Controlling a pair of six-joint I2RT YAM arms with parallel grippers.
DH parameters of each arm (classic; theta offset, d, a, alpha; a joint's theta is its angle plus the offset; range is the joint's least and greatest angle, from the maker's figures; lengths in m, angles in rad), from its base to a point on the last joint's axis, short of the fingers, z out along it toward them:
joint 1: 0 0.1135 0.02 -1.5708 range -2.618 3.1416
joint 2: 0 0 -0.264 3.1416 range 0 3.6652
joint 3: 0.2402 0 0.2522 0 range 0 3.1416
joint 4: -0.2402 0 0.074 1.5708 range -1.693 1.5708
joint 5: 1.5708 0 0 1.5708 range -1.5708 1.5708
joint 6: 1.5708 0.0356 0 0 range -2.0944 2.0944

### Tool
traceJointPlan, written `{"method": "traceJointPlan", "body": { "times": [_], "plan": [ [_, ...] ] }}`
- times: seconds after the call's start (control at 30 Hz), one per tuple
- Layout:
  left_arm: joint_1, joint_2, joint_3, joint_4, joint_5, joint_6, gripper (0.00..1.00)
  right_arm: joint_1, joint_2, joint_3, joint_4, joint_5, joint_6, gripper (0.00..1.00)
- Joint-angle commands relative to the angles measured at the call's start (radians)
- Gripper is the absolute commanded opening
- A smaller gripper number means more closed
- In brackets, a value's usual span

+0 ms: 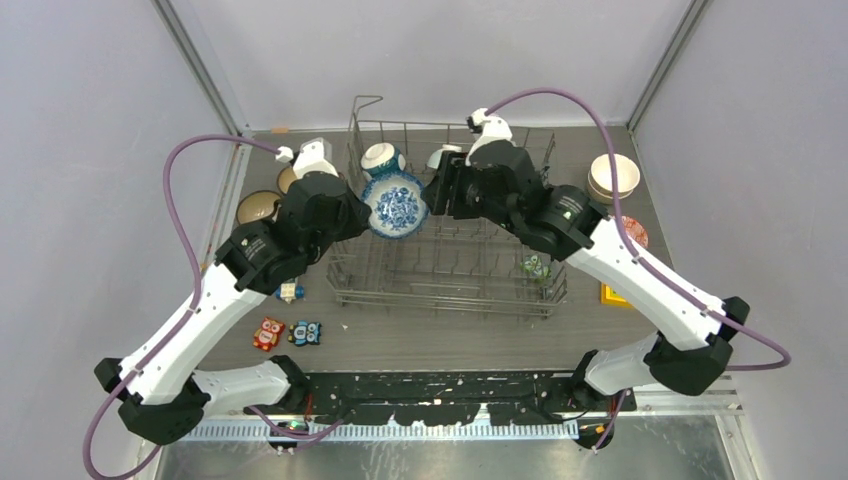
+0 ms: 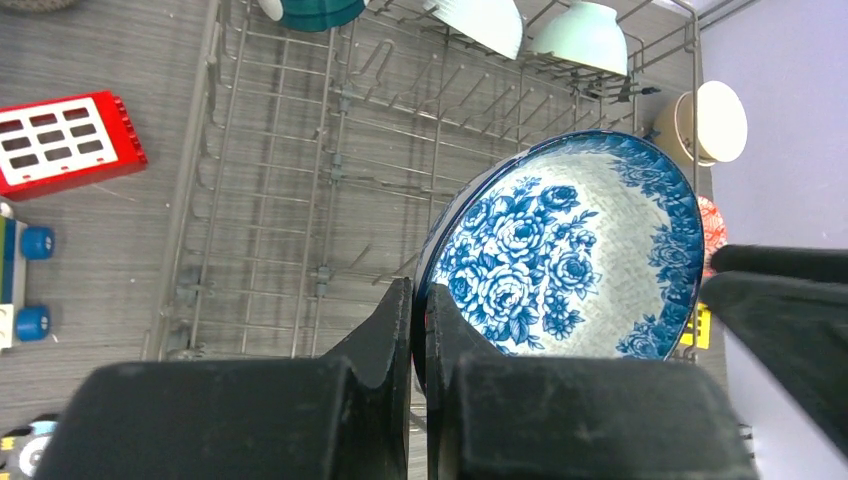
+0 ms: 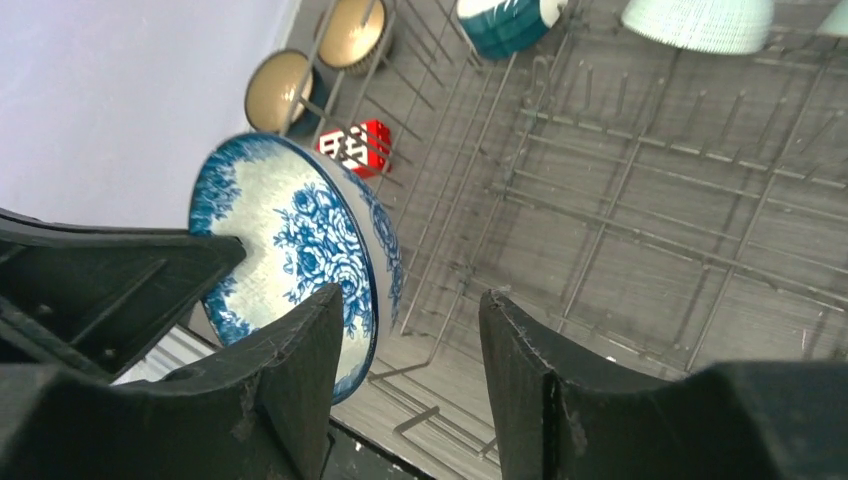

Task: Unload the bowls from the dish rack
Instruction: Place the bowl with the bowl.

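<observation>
The left hand (image 2: 420,300) is closed on the rim of the blue-and-white bowl (image 2: 570,260); the rim is pinched between the two fingers at its lower left edge. The bowl is held on edge, its flowered inside turned to the camera of this wrist. It is carried in the air over the left part of the dish rack (image 1: 445,270), not resting on the tines.

The right hand (image 3: 412,310) is seen with its jaws apart and nothing clamped between them. The bowl lies to the left of this hand, just beside its left finger. Whether the finger touches the wall of the bowl cannot be told. In the top view the two hands are close, with the bowl between them.

A passing of the bowl to the right hand is judged possible; for that, the free side of the rim must be brought between the open jaws.

Further out, a teal bowl (image 3: 505,22) and a mint bowl (image 3: 700,20) are left at the far row of the rack. Cream bowls (image 1: 613,177) are set on the desk (image 1: 420,340) at the right.
</observation>
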Motion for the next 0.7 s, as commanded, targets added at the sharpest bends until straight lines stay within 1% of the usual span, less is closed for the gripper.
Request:
{"method": "traceJointPlan", "body": {
  "times": [0.0,0.17,0.27,0.67],
  "plan": [
    [0.003,0.015,0.076,0.027,-0.023,-0.099,0.00,-0.002,0.025,0.072,-0.034,-0.061,0.012,0.56],
    [0.004,0.039,0.103,-0.015,-0.023,-0.111,0.00,-0.002,0.051,0.095,-0.061,-0.056,-0.009,0.54],
    [0.004,0.039,0.100,-0.017,-0.022,-0.117,0.00,-0.002,0.062,0.100,-0.079,-0.048,-0.020,0.50],
    [0.004,0.047,0.101,-0.016,-0.001,-0.116,0.00,-0.002,0.117,0.139,-0.102,-0.017,-0.056,0.41]
  ]
}}
